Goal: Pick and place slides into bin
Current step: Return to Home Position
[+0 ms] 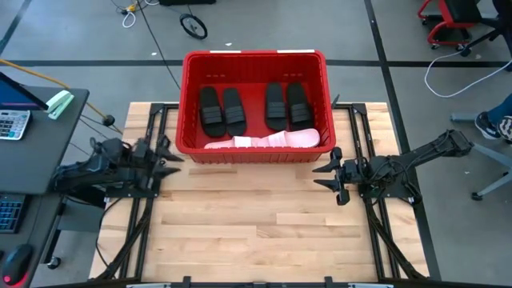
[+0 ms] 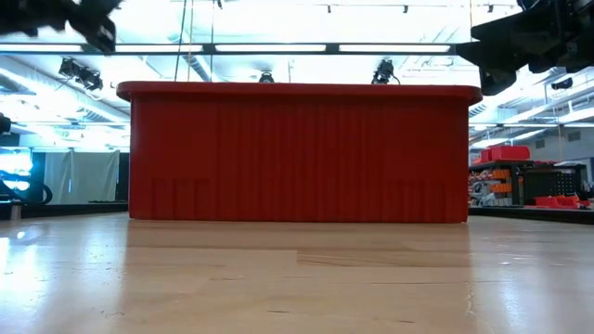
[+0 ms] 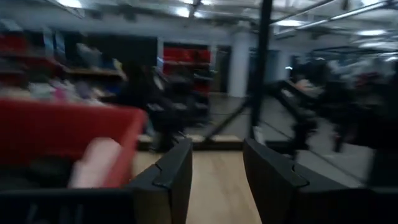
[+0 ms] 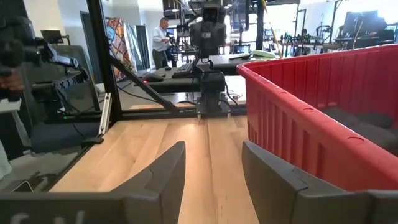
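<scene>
- Black slides (image 1: 233,110) in far-edge bin (image 1: 254,56): lengthwise far-to-near.
- Pink slides (image 1: 272,141): lengthwise along near wall.
- Left gripper (image 1: 174,157), right gripper (image 1: 325,173): spread, empty, by near corners.

Bright, even indoor light, with one view smeared

We see soft ceiling light falling from above in the high view, leaving only faint shadows on the table (image 1: 256,232). In the low view the strip lights (image 2: 269,47) blaze behind the bin (image 2: 297,153). Its near wall reads an even red, the right arm (image 2: 529,37) goes black against the glare, and a pale sheen lies on the near left boards. Motion blur streaks the whole left wrist view; the right wrist view is crisp, its far bright patches washed out
</scene>
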